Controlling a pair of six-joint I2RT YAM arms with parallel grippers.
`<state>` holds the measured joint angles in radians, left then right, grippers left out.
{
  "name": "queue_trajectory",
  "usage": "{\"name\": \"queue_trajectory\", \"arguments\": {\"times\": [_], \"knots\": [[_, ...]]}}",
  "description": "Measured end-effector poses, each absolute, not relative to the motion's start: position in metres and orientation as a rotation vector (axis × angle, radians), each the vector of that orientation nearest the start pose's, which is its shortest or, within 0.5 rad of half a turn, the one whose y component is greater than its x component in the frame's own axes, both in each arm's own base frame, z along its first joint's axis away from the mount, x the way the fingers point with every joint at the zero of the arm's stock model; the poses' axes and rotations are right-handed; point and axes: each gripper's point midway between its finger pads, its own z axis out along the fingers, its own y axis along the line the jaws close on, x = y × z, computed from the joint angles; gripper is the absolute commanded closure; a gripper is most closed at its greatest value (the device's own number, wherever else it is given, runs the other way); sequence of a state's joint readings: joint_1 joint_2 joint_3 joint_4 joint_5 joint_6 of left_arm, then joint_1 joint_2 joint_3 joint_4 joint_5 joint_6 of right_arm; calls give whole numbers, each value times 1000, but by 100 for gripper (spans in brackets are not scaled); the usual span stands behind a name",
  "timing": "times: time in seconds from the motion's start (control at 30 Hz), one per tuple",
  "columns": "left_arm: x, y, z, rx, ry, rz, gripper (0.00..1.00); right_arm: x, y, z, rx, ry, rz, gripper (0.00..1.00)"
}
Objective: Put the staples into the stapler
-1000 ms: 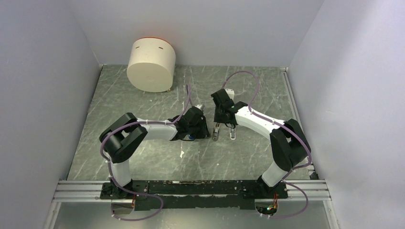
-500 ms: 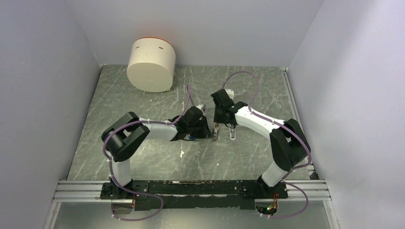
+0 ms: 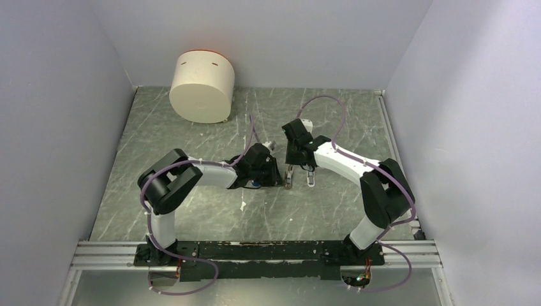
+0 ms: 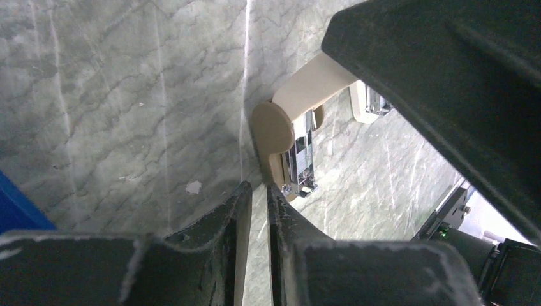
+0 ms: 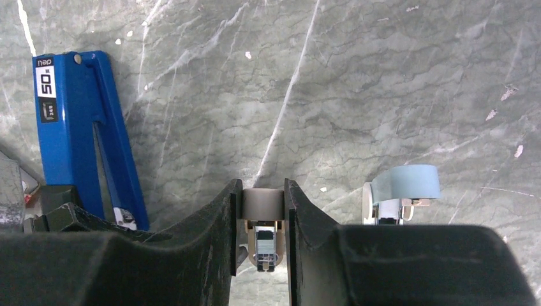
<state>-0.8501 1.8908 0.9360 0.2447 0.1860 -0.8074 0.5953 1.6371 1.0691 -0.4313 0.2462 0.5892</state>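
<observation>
Stapler (image 5: 67,121) flat on the table (image 5: 383,76), blue, white label at its far end, just left of right tool (image 5: 262,191) in the wrist view. From above, only a blue speck showing under left tool (image 4: 258,189); contact there impossible to tell.

Right tool clamped on tan oblong piece (image 5: 263,203), both fingers against its sides, metal insert visible. Pale-blue oblong piece (image 5: 408,182) just beside, outside the grip.

Left tool fingers nearly together, thin slit between, nothing seen in it. Tan piece just beyond those fingertips.

Cream drum (image 3: 202,86) at far left, well apart.
</observation>
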Motion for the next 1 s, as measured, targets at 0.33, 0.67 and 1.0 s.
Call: {"name": "queue_trajectory", "arguments": {"times": [0.33, 0.67, 1.0], "knots": [[252, -383, 19, 142, 2492, -1056, 84, 328, 198, 67, 86, 2530, 157, 82], [252, -383, 35, 149, 2452, -1081, 77, 329, 199, 68, 92, 2524, 165, 82], [254, -383, 38, 154, 2444, -1080, 80, 330, 200, 68, 95, 2522, 173, 82]]}}
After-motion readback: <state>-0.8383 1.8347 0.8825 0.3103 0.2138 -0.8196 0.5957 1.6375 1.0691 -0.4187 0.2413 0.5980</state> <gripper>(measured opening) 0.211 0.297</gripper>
